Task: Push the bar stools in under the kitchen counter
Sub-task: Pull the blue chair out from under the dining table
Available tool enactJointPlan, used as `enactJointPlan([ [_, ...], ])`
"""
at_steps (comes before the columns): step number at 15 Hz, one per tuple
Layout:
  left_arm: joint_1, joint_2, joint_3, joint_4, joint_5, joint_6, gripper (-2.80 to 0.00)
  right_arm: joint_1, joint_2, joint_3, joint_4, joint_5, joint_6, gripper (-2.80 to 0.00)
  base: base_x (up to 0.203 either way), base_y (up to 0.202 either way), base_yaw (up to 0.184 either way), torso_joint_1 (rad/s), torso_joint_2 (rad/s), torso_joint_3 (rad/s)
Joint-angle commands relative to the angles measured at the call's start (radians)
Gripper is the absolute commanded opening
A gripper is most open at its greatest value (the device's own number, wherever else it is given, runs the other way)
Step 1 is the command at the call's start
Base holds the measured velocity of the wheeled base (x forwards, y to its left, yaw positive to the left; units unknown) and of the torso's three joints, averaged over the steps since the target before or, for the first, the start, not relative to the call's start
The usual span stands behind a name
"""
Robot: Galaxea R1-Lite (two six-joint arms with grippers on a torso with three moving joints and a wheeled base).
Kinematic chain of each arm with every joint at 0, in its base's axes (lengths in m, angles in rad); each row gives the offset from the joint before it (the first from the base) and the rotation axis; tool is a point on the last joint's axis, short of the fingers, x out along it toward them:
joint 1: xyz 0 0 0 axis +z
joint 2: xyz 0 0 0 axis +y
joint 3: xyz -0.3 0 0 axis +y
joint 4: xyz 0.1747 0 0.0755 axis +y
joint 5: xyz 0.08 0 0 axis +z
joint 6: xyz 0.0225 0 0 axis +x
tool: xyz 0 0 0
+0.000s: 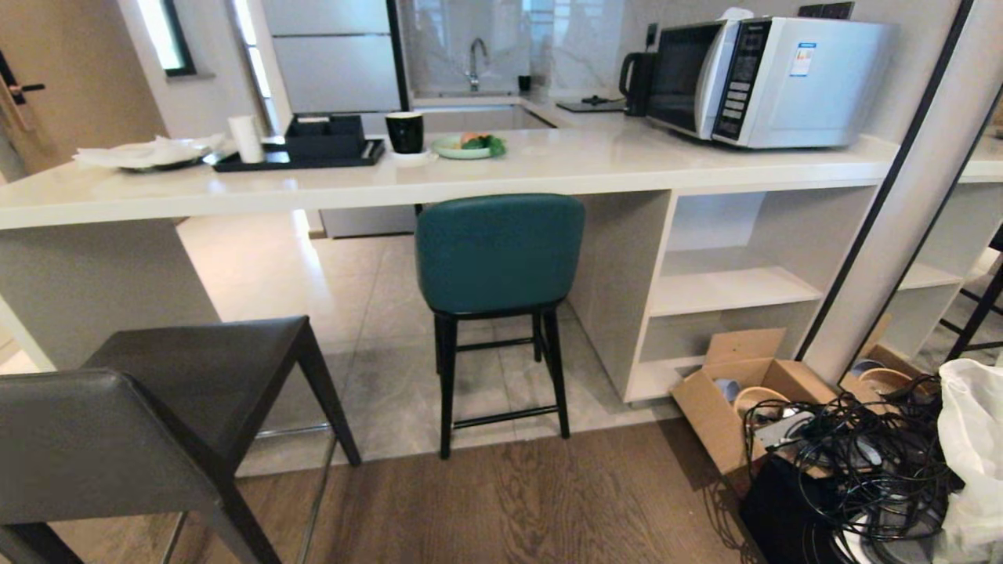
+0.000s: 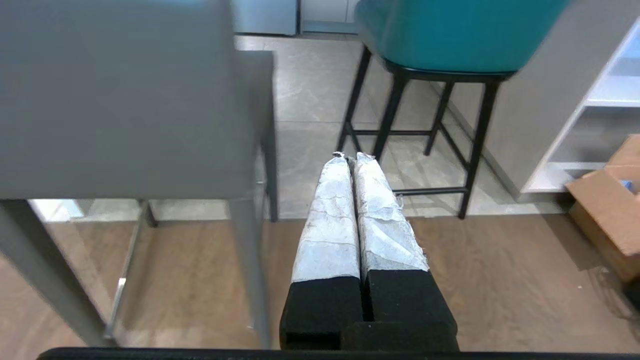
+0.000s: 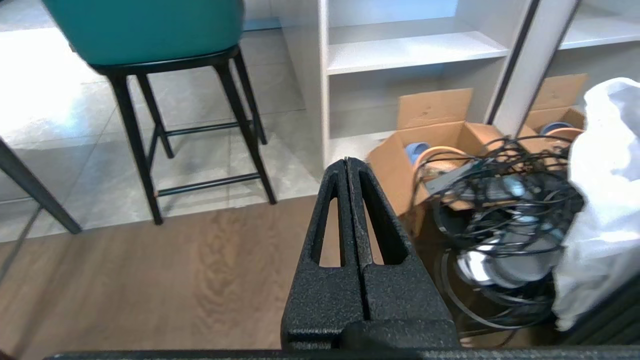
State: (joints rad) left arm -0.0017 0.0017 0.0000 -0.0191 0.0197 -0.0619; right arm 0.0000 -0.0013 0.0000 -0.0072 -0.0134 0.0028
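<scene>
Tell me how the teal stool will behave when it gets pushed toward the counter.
The teal stool is tall on thin black legs, so a push high on its curved back may tip it rather than slide it. A lower push probably slides it more safely. Its feet sit on smooth tile, so it likely glides easily.

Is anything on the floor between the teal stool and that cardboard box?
Only the counter's pale side panel stands between teal stool and cardboard box; head view.
</scene>
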Motion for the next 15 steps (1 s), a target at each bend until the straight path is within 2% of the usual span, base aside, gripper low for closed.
enactJointPlan([
  [1,-0.001,0.001,0.002,-0.001,0.0,-0.001,-2.8,0.0,0.001,0.0,0.0,0.0,0.0,-2.8,0.0,-0.199,0.002,0.005,0.0,0.002],
  [5,0.0,0.001,0.002,-0.001,0.0,0.001,-2.8,0.0,0.001,0.0,0.001,0.0,0.0,-2.8,0.0,-0.14,0.003,0.003,0.0,0.003],
  [11,0.0,0.001,0.002,-0.001,0.0,-0.001,-2.8,0.0,0.001,0.0,0.0,0.0,0.0,-2.8,0.0,0.0,0.0,0.0,0.0,0.0],
  [15,0.0,0.001,0.002,-0.001,0.0,-0.001,-2.8,0.0,0.001,0.0,0.0,0.0,0.0,-2.8,0.181,0.0,0.002,0.004,0.0,0.001],
])
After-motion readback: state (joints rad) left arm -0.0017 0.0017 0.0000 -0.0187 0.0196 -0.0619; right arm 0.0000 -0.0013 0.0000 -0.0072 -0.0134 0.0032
